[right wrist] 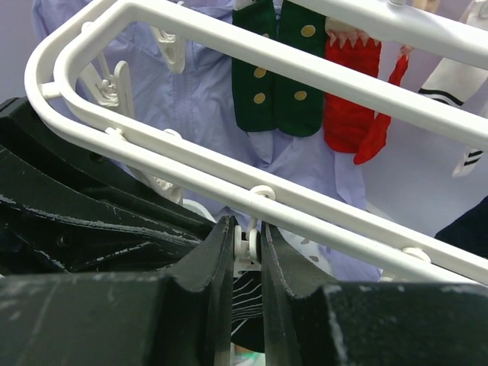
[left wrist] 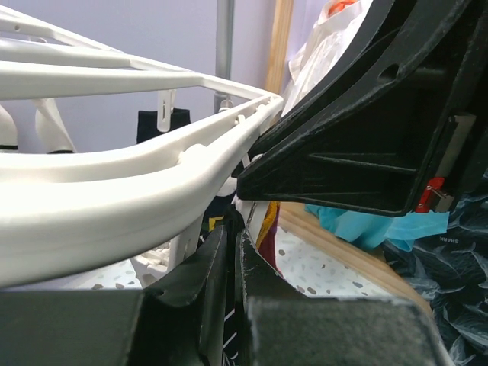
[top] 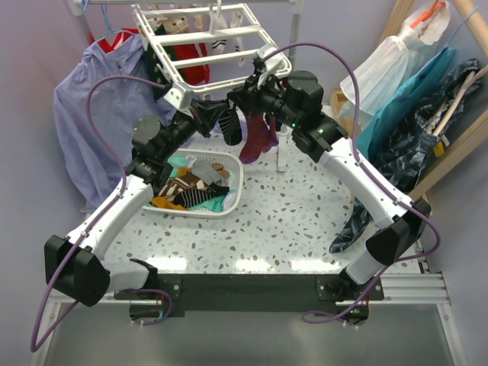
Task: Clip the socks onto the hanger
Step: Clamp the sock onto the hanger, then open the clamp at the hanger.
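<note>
Squeezing a clip [right wrist: 244,255] narrowly in the right gripper [right wrist: 245,229], just under the hanger's [top: 213,36] near bar. Pinching a striped sock [top: 231,128] in the left gripper [left wrist: 235,240], nearly closed on it, right below that clip. Hanging from the bars farther back: a green sock [right wrist: 278,69] and a red sock [right wrist: 351,107]. Dangling below the right gripper: a purple sock [top: 259,141]. Lying heaped in the basket [top: 235,194] on the table [top: 290,221]: more socks [top: 191,189].

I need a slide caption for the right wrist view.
Right fingers pinch a white clip under the hanger, a green sock and a red sock behind.
</note>
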